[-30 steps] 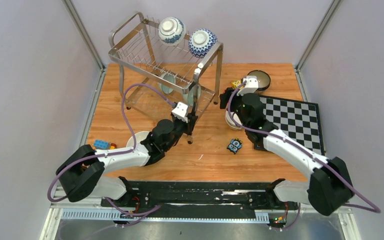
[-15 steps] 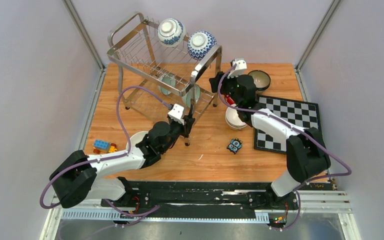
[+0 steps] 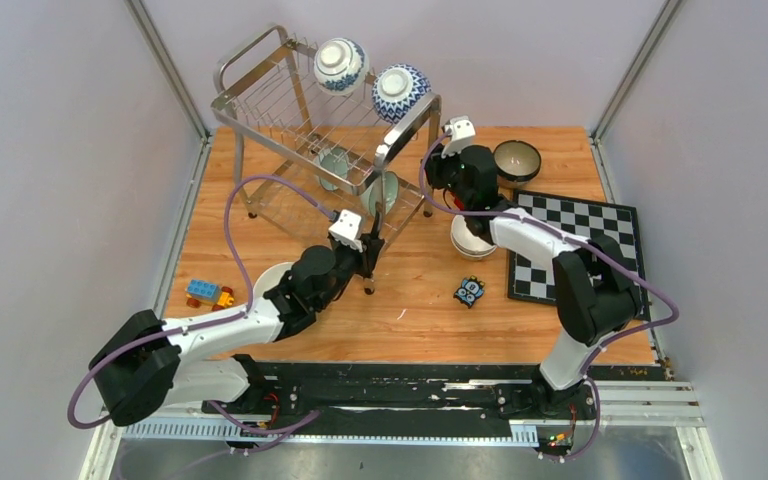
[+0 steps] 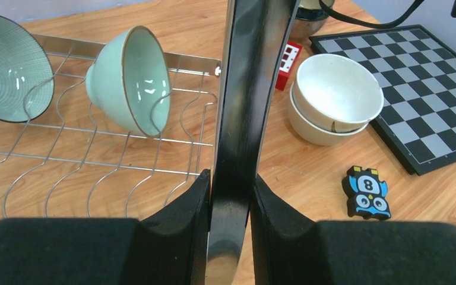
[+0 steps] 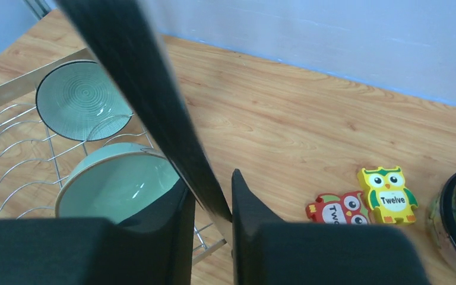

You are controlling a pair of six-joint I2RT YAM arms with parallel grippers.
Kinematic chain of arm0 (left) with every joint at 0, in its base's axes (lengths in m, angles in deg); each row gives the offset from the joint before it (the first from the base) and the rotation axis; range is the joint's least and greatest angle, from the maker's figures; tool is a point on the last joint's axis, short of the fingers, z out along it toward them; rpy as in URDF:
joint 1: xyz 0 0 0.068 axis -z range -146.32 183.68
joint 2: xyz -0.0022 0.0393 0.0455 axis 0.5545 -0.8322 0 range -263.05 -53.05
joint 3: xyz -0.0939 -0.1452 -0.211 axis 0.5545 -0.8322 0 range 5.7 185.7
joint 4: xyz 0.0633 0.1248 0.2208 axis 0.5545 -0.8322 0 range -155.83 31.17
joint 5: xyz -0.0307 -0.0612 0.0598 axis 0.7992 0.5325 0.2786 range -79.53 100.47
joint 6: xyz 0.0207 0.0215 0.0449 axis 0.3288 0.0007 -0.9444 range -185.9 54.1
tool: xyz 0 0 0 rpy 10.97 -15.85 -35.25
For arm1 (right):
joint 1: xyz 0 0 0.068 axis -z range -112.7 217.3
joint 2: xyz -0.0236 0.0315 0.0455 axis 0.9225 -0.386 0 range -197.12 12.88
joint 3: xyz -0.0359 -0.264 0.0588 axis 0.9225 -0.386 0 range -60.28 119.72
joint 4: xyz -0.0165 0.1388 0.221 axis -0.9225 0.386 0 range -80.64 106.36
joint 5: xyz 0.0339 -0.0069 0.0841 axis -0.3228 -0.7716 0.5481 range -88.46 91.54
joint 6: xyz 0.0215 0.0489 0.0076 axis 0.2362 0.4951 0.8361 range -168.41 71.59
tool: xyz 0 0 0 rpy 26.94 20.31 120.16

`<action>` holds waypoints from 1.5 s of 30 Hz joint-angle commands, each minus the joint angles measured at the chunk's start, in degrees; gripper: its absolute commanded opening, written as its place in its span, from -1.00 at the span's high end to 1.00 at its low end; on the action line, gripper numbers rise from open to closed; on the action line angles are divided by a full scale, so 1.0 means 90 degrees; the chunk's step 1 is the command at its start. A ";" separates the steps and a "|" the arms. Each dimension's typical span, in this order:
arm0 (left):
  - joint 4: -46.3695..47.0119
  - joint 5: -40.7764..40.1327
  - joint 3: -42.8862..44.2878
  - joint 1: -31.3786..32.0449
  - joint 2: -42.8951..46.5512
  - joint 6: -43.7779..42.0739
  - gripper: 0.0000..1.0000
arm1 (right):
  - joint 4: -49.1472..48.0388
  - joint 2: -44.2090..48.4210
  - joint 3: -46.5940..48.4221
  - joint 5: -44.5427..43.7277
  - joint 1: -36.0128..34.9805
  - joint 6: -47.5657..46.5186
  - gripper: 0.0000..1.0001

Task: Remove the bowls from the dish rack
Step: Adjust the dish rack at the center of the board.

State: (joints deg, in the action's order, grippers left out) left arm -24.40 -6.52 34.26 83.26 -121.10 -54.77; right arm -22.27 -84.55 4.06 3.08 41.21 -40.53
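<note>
Going across from the left of the table (image 3: 420,320): toy blocks (image 3: 205,292) near the left edge, with one cream bowl (image 3: 272,276) already down just beside them and half hidden behind my left arm.

The dish rack (image 3: 290,110) sits toward the far left corner. It's got two blue-and-white bowls (image 3: 342,62) perched on the top tier and two celadon bowls (image 4: 133,80) standing on edge in the lower wires.

My left gripper (image 4: 230,178) is pinching the rack's near right post, with both pads flat on the steel. The right gripper (image 5: 211,196) has the far right post between its fingers, and from the wrist cam it looks clamped too.

Right of that are the stacked cream bowls (image 3: 470,240), an owl tile (image 3: 470,291), a dark bowl (image 3: 517,158) near the far edge, and the chessboard (image 3: 580,240).

So I reckon I'm mid rack-handling, not picking a bowl. With both arms on one side, I'd move them together, slow and level. If one arm goes alone the frame twists, and those top bowls look ready to roll off. I'd also keep the rack's feet clear of the stacked bowls.
</note>
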 commanded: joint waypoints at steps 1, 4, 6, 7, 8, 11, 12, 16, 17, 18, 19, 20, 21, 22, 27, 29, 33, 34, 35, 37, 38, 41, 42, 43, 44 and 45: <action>-0.0574 -0.0612 -0.0290 0.0046 0.0323 0.0459 1.00 | -0.0235 0.0345 -0.0155 -0.0391 0.0027 0.0642 0.89; -0.0669 -0.0819 -0.0227 0.0039 0.0305 0.0453 1.00 | -0.0026 0.0671 -0.0439 -0.0573 0.0027 0.0776 0.94; -0.0923 -0.0951 -0.0098 0.0038 0.0216 0.0482 1.00 | 0.0133 0.0881 -0.0624 -0.0574 0.0019 0.0813 0.94; -0.1030 -0.1002 -0.0033 0.0030 0.0167 0.0510 1.00 | 0.0257 0.1001 -0.0738 -0.0648 -0.0002 0.0799 0.94; -0.1113 -0.1052 0.0022 0.0037 0.0112 0.0531 1.00 | 0.0321 0.1143 -0.0863 -0.0730 -0.0025 0.0783 0.94; -0.1163 -0.1172 0.0063 0.0033 0.0040 0.0635 1.00 | 0.0327 0.1611 -0.1283 -0.1002 -0.0150 0.0654 0.94; -0.1165 -0.1243 0.0057 0.0037 0.0042 0.0702 1.00 | 0.0427 0.1776 -0.1351 -0.1029 -0.0190 0.0649 0.94; -0.1285 -0.1681 0.0117 0.0035 0.0058 0.0831 1.00 | 0.0964 0.2162 -0.1454 -0.1079 -0.0290 0.0734 0.94; -0.1345 -0.1812 0.0152 0.0033 0.0067 0.0841 1.00 | 0.1036 0.2235 -0.1516 -0.1071 -0.0319 0.0765 0.94; -0.1416 -0.1941 0.0193 0.0024 0.0084 0.0838 1.00 | 0.1068 0.2309 -0.1582 -0.1054 -0.0358 0.0790 0.94; -0.1482 -0.2046 0.0239 0.0010 0.0081 0.0821 1.00 | 0.1082 0.2374 -0.1686 -0.1037 -0.0400 0.0802 0.94; -0.1570 -0.2152 0.0293 -0.0017 0.0083 0.0806 1.00 | 0.1083 0.2429 -0.1768 -0.1026 -0.0457 0.0809 0.94; -0.1730 -0.2275 0.0350 -0.0074 0.0084 0.0816 1.00 | 0.1104 0.2470 -0.1818 -0.1031 -0.0502 0.0810 0.94; -0.1866 -0.2403 0.0419 -0.0128 0.0085 0.0848 1.00 | 0.1128 0.2513 -0.1862 -0.1032 -0.0562 0.0838 0.94; -0.2292 -0.2682 0.0542 -0.0610 0.0233 0.1016 1.00 | 0.1154 0.2526 -0.1925 -0.0979 -0.0892 0.0903 0.94; -0.2283 -0.2647 0.0536 -0.0810 0.0299 0.1005 1.00 | 0.1220 0.2469 -0.1851 -0.0985 -0.1075 0.0919 0.94; -0.2269 -0.2420 0.0652 -0.1181 0.0204 0.0973 1.00 | 0.1373 0.2380 -0.1704 -0.1115 -0.1404 0.1001 0.94; -0.2264 -0.2338 0.0684 -0.1233 0.0159 0.0953 1.00 | 0.1421 0.2368 -0.1697 -0.1149 -0.1475 0.1042 0.94; -0.2264 -0.2260 0.0727 -0.1270 0.0109 0.0941 1.00 | 0.1475 0.2368 -0.1677 -0.1189 -0.1552 0.1105 0.94; -0.2271 -0.2192 0.0801 -0.1318 -0.0004 0.0930 1.00 | 0.1610 0.2389 -0.1661 -0.1326 -0.1745 0.1155 0.94; -0.2273 -0.2163 0.0839 -0.1344 -0.0043 0.0931 1.00 | 0.1657 0.2417 -0.1666 -0.1382 -0.1847 0.1171 0.94; -0.2269 -0.2110 0.0906 -0.1427 -0.0158 0.0966 1.00 | 0.1702 0.2523 -0.1762 -0.1565 -0.2199 0.1228 0.94; -0.2264 -0.2083 0.0917 -0.1452 -0.0177 0.0969 1.00 | 0.1683 0.2538 -0.1796 -0.1613 -0.2280 0.1232 0.94; -0.2255 -0.2064 0.0927 -0.1466 -0.0193 0.0970 1.00 | 0.1676 0.2552 -0.1814 -0.1650 -0.2345 0.1218 0.94; -0.2254 -0.2037 0.0924 -0.1488 -0.0198 0.0970 1.00 | 0.1691 0.2545 -0.1821 -0.1667 -0.2374 0.1206 0.94; -0.2259 -0.2016 0.0907 -0.1495 -0.0186 0.0961 1.00 | 0.1724 0.2551 -0.1827 -0.1725 -0.2383 0.1188 0.94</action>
State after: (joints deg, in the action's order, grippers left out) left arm -43.11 -19.26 42.37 73.10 -121.34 -58.26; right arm -8.75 -63.33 -11.92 -10.91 21.02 -31.20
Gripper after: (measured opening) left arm 0.343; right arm 0.033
